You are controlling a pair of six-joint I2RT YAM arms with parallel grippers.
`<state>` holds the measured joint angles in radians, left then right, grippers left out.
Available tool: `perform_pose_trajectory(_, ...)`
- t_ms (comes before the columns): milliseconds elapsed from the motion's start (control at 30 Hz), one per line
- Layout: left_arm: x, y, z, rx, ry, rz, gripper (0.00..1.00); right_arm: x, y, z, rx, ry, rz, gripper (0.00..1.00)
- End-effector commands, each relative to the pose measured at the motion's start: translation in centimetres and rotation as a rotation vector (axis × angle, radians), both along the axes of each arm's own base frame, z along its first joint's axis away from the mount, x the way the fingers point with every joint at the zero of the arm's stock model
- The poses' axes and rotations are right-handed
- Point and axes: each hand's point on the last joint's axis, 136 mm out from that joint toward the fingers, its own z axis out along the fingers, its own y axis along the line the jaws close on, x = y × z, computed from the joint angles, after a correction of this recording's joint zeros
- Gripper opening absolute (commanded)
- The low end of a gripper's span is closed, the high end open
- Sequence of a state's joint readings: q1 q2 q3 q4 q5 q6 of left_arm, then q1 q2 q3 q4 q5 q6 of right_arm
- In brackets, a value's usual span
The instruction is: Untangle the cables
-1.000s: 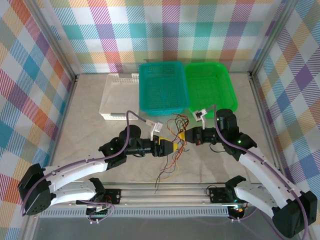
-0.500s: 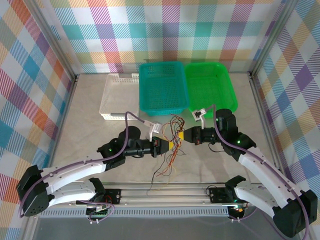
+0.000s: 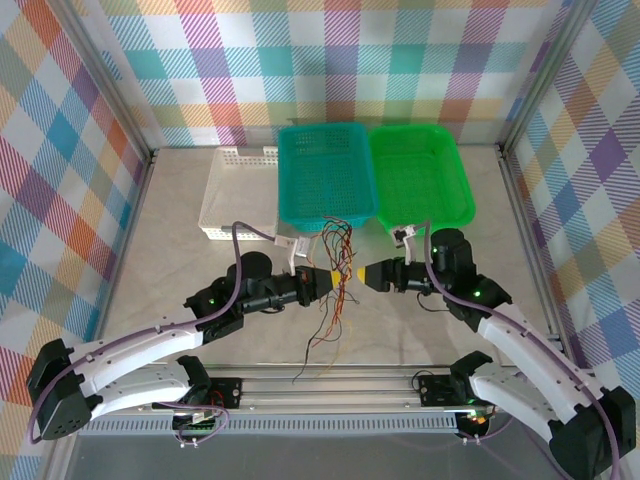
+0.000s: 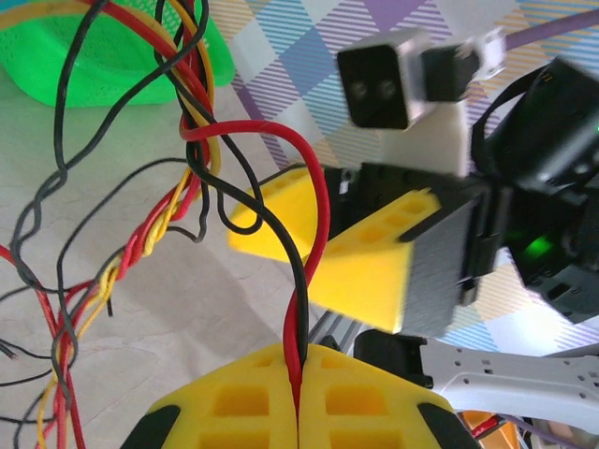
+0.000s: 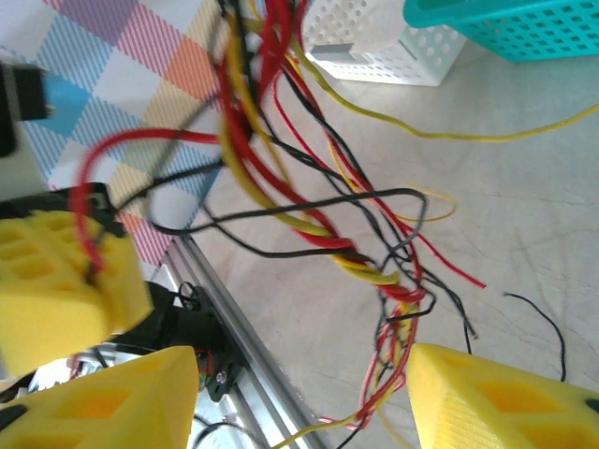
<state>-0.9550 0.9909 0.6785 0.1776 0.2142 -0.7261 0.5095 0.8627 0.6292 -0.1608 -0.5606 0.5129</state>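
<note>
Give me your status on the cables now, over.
Left gripper shut on red and black cables. Right gripper open, holding nothing. Cables twisted together, hanging from left gripper. Teal basket just behind.

Left arm (image 3: 130, 355) and right arm (image 3: 530, 350) were white-shelled, black joint housings (image 3: 452, 245), purple cables (image 3: 236, 250) alongside, yellow pocketed fingers (image 4: 234, 404), green indicator lights (image 3: 478, 291) were lit.

The cables (image 3: 335, 245) hang as a loose web between the left hand (image 3: 340, 279) and the right hand (image 3: 367, 272), so the gap there is blocked. Just behind stand the white basket (image 3: 232, 195), teal basket (image 3: 325, 175) and green basket (image 3: 420, 180). The surface (image 3: 180, 260) on the left is open for passing.
</note>
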Motion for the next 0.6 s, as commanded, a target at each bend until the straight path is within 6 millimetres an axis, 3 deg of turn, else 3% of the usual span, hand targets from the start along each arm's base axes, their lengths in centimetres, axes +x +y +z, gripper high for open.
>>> perform_pose_trajectory(0, -0.1, 0.4, 4.5, -0.106, -0.034, 0.021, 0.00, 0.9, 0.6, -0.2, 0.001, -0.092, -0.005, 0.64)
perform_pose_trajectory(233, -0.1, 0.6, 4.9, -0.145, -0.004, 0.036, 0.00, 1.7, 2.1, -0.4, -0.013, -0.231, -0.034, 0.65)
perform_pose_trajectory(367, -0.1, 0.5, 5.0, -0.169, 0.011, 0.038, 0.00, 2.4, 2.9, -0.3, -0.024, -0.289, -0.057, 0.58)
perform_pose_trajectory(567, -0.2, 0.7, 5.6, -0.200, 0.024, 0.040, 0.00, 3.4, 3.6, -0.6, -0.053, -0.352, -0.098, 0.57)
